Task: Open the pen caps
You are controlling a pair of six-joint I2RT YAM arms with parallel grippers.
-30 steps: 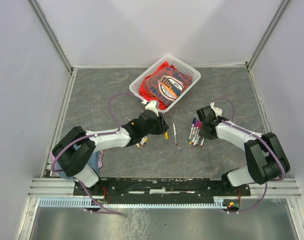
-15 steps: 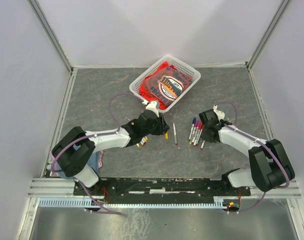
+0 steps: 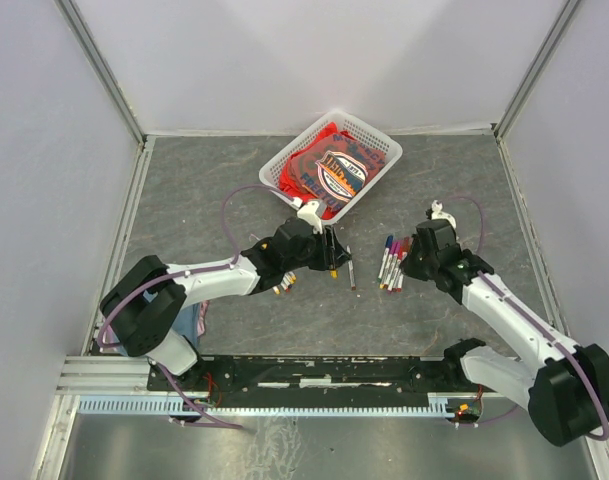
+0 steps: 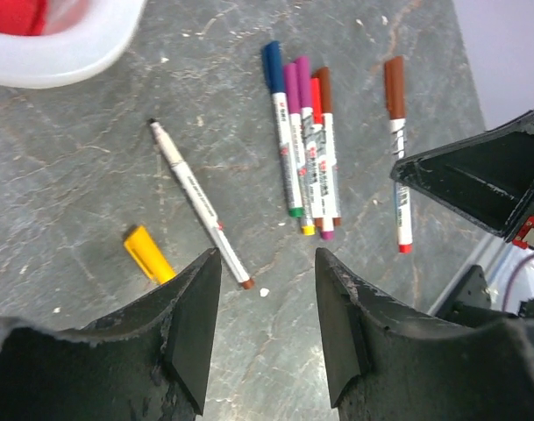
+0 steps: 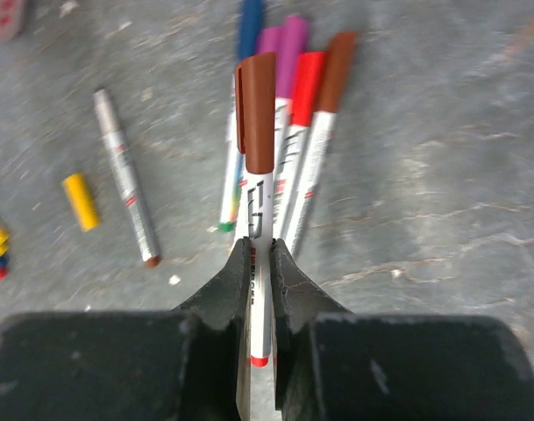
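My right gripper (image 5: 261, 250) is shut on the white barrel of a brown-capped pen (image 5: 258, 114) and holds it just above a row of capped pens (image 5: 288, 132). This pen's cap is on. In the top view the right gripper (image 3: 412, 262) sits over the pen row (image 3: 392, 262). My left gripper (image 4: 267, 263) is open and empty, hovering over the table. A loose yellow pen cap (image 4: 148, 254) lies by its left finger, beside an uncapped pen (image 4: 199, 203). Several more pens lie under the left arm.
A white basket (image 3: 376, 133) holding red packets stands at the back centre. A blue cloth (image 3: 200, 320) lies by the left arm's base. Grey walls close in the table on three sides.
The right gripper closed on the brown-capped pen and raised it as its arm swung out to the right. The left jaws widened and shifted slightly right.
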